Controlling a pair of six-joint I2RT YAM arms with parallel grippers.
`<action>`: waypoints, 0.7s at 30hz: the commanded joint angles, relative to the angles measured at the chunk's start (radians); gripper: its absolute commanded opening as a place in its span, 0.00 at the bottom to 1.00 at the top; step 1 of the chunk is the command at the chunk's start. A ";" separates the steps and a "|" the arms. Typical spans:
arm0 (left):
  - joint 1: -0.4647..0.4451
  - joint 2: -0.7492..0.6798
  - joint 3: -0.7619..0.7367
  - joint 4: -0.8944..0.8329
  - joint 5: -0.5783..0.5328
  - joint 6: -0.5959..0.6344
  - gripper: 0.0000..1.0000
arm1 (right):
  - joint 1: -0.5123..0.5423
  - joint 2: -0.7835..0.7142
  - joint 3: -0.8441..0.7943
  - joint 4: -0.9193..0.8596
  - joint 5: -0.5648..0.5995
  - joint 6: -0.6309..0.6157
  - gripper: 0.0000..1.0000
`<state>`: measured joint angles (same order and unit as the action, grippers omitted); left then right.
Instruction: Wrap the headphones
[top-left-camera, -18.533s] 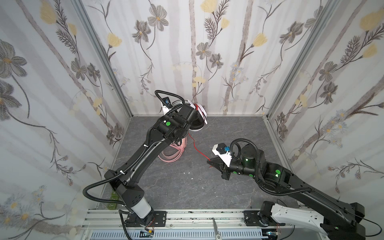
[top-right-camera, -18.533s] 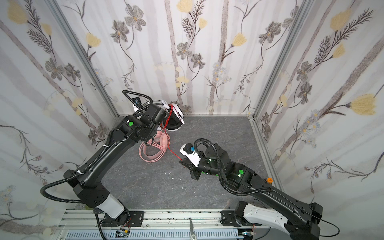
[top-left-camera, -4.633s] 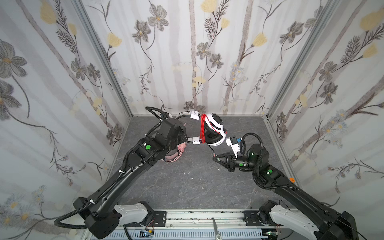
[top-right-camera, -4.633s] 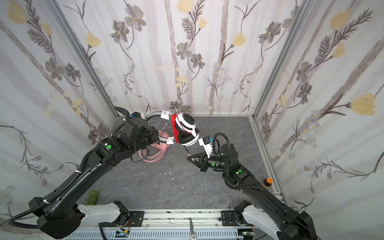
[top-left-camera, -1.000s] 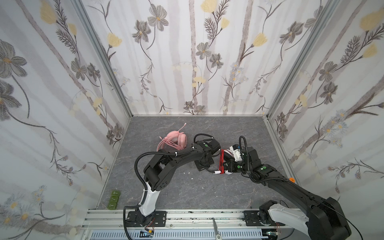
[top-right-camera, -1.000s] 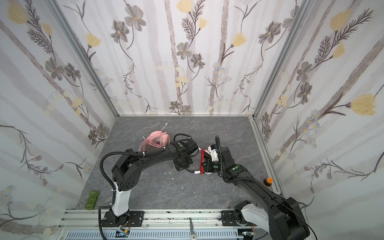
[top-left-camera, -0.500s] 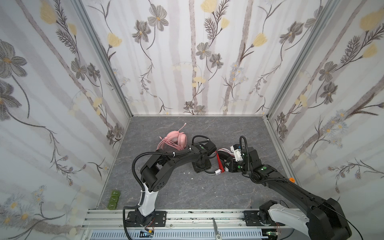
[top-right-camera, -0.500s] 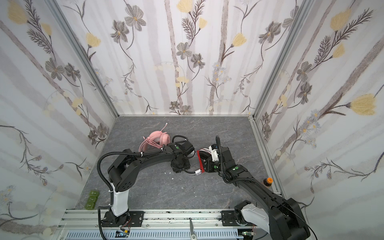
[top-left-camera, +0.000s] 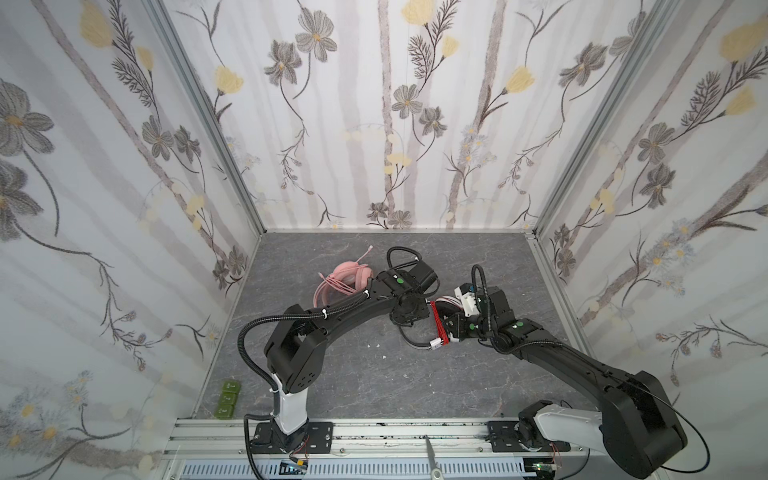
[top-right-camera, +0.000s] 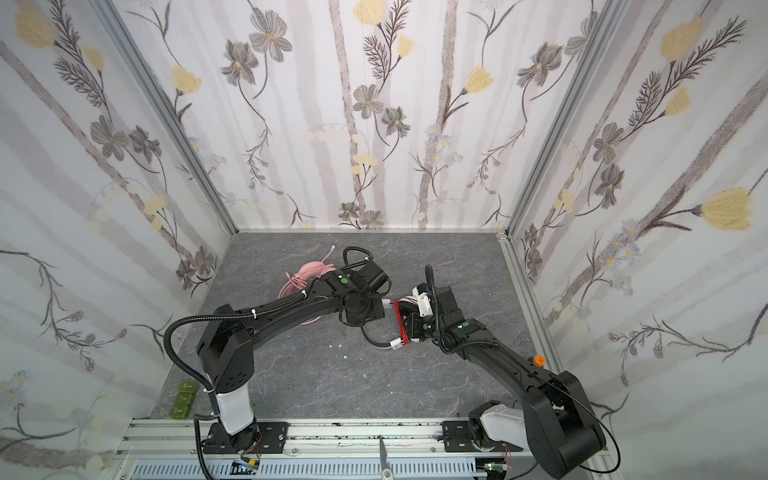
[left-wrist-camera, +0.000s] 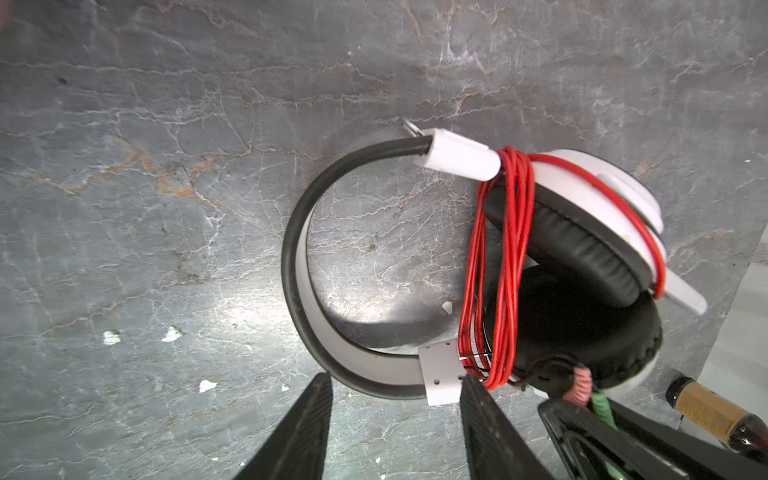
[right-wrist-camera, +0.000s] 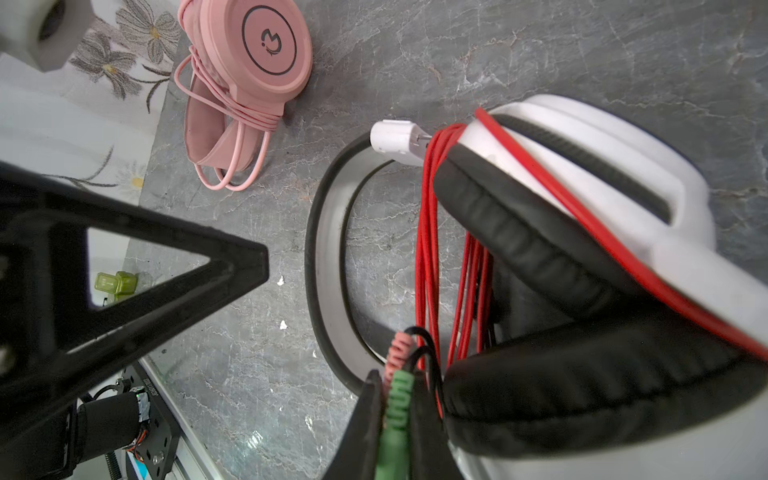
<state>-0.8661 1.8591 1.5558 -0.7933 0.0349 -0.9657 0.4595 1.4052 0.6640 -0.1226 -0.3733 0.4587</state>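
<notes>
1. The pink headset (top-left-camera: 345, 276) lies at the left of the tabletop (top-left-camera: 374, 374) with its cord wound on, apart from the work.
2. Our left fingers (left-wrist-camera: 307, 419), shut a second ago, now stand half open. The white-and-black headset (left-wrist-camera: 582, 232) rests on the tabletop, its red cord (left-wrist-camera: 505, 266) coiled round it.
3. Our right fingers (right-wrist-camera: 357, 436) still pinch the green plug (right-wrist-camera: 395, 411) narrowly. We judge that only tucking it remains.

Pink headset (right-wrist-camera: 249, 54): all pink incl. cord, blk ring logo on cup. 2nd headset (left-wrist-camera: 582, 232): wht cups, blk pads, blk/wht band, red cord (left-wrist-camera: 507, 257), green plug (right-wrist-camera: 395, 407), pink plug (right-wrist-camera: 398, 351). Floor (top-left-camera: 374, 374) grey marble, wht veins. Walls (top-left-camera: 415, 124) wht w/ grey+yellow flowers. Blocks (top-left-camera: 227, 399) green.
</notes>
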 joint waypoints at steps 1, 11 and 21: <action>0.000 -0.018 0.010 -0.039 -0.038 0.027 0.52 | -0.001 0.028 0.044 0.049 -0.037 -0.020 0.30; -0.002 -0.046 -0.027 0.003 -0.013 0.041 0.53 | -0.005 0.008 0.126 0.003 -0.046 -0.069 0.52; -0.042 -0.009 0.028 0.011 0.012 0.073 0.52 | -0.061 -0.138 0.121 -0.016 -0.013 -0.094 0.52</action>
<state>-0.9028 1.8416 1.5692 -0.7883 0.0498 -0.9138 0.4145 1.2900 0.7803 -0.1379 -0.4046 0.3859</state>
